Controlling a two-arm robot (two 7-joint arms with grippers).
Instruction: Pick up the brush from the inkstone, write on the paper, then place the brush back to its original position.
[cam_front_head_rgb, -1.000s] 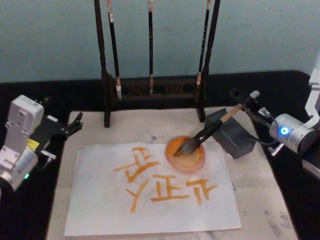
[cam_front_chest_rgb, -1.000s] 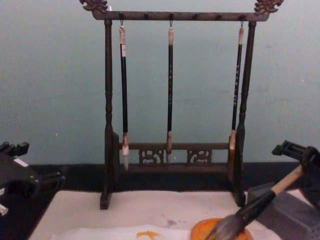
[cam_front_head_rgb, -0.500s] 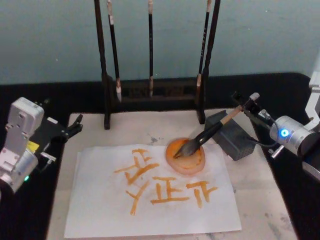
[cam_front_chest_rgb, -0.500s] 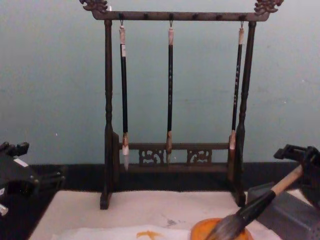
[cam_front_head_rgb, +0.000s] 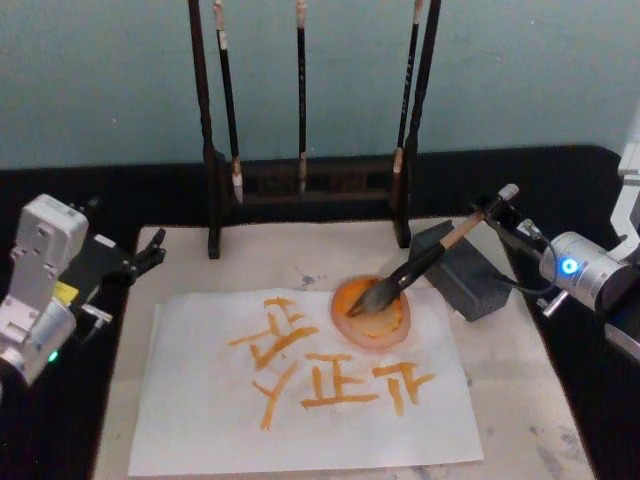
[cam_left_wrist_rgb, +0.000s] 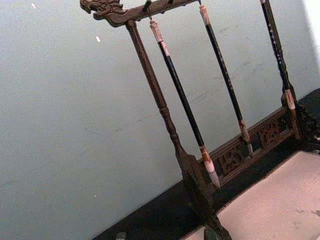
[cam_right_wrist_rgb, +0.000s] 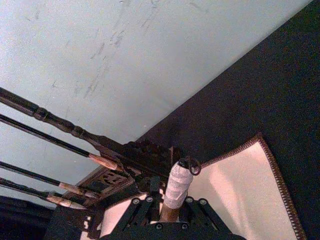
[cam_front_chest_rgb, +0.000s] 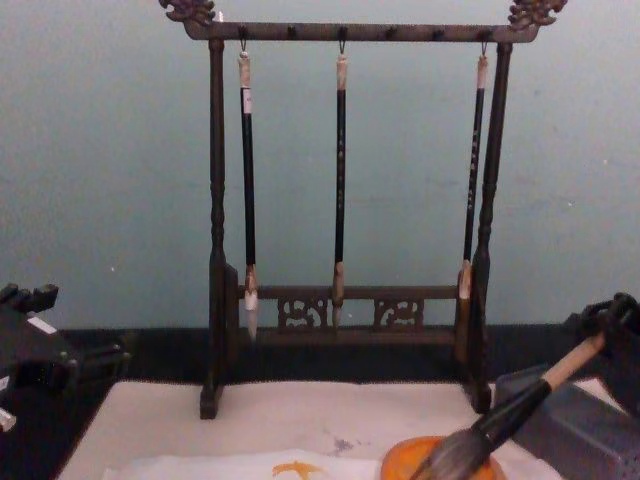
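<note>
The brush lay tilted, its bushy head in the orange dish and its black shaft leaning across the near-left corner of the grey inkstone, right of centre on the cream mat. Left of the dish, the paper carried several orange characters, but I had yet to write, and the brush was still in its resting place. The right pincer sat around the handle's wrapped top end. It was just closing on the handle. Lifting the brush, writing and putting it back still remained. The left pincer was parked at the mat's far-left corner, spread and holding nothing. The rack of thin brushes stood behind.
</note>
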